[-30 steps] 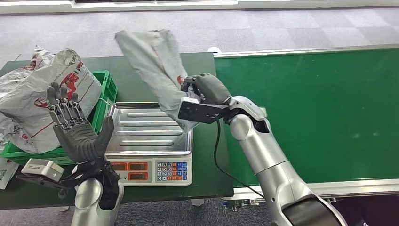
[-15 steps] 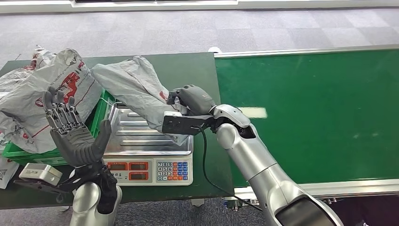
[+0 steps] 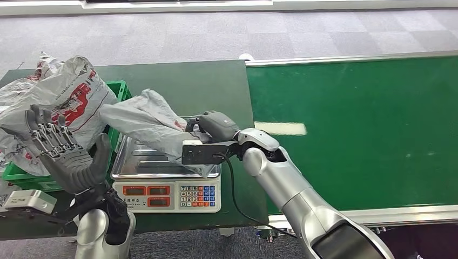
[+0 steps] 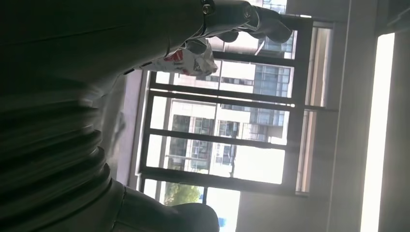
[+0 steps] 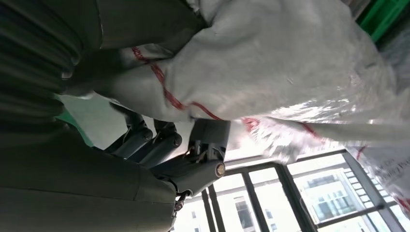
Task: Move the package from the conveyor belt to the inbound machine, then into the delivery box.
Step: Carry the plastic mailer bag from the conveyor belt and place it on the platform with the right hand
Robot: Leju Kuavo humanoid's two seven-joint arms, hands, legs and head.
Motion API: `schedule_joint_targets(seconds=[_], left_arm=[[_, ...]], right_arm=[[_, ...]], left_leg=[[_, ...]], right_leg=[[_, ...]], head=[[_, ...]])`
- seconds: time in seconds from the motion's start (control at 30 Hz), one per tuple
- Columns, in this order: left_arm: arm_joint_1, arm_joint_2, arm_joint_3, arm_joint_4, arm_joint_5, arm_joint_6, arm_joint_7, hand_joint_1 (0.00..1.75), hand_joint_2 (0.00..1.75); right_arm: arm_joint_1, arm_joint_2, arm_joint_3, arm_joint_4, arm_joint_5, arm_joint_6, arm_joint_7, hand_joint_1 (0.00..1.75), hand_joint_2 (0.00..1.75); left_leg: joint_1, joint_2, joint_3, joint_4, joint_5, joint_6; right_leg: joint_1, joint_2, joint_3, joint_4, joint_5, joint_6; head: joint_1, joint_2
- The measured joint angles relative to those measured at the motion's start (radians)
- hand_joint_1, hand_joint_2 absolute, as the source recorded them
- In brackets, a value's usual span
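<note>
A grey plastic mail package (image 3: 148,125) with red print lies over the steel pan of the weighing scale (image 3: 135,167), the inbound machine, and my right hand (image 3: 211,126) grips its near end. The right wrist view shows the package (image 5: 270,63) bulging against that hand's dark fingers (image 5: 154,140). My left hand (image 3: 62,150) is raised at the table's front left with its fingers spread apart and nothing in it. The green delivery box (image 3: 120,94) stands left of the scale with other grey packages (image 3: 54,108) piled in it.
The green conveyor belt (image 3: 367,129) runs along the right with its metal frame at the near edge. The scale's keypad and red displays (image 3: 178,195) face me. A small white box (image 3: 24,199) sits by the left wrist. A dark green table top (image 3: 205,81) lies behind the scale.
My right hand has carried the package down and to the left, from upright above the table to lying across the scale pan. My left hand has shifted left and lower, still spread.
</note>
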Motion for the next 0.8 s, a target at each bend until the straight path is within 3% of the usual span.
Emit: schedule_joint_targets(seconds=[0.23, 0.67, 0.8], left_arm=[[0.015, -0.013, 0.042, -0.051, 0.000, 0.021, 0.000, 0.00, 1.75], [0.028, -0.021, 0.061, -0.074, -0.014, 0.023, 0.000, 0.00, 1.75], [0.030, -0.026, 0.063, -0.076, -0.020, 0.023, 0.000, 0.00, 1.75]], right_arm=[[-0.005, 0.010, 0.042, 0.039, -0.018, -0.074, 0.030, 0.00, 0.00], [-0.007, 0.003, 0.043, 0.043, -0.046, -0.091, 0.085, 0.00, 0.00], [-0.007, 0.003, 0.027, 0.043, -0.136, -0.060, 0.062, 0.00, 0.00]], left_leg=[[0.000, 0.000, 0.000, 0.000, 0.000, 0.000], [0.000, 0.000, 0.000, 0.001, 0.000, 0.000], [0.000, 0.000, 0.000, 0.001, 0.000, 0.000]], right_leg=[[0.000, 0.000, 0.000, 0.000, 0.000, 0.000], [0.000, 0.000, 0.000, 0.000, 0.000, 0.000], [0.000, 0.000, 0.000, 0.000, 0.000, 0.000]], head=[[0.000, 0.000], [0.000, 0.000], [0.000, 0.000]])
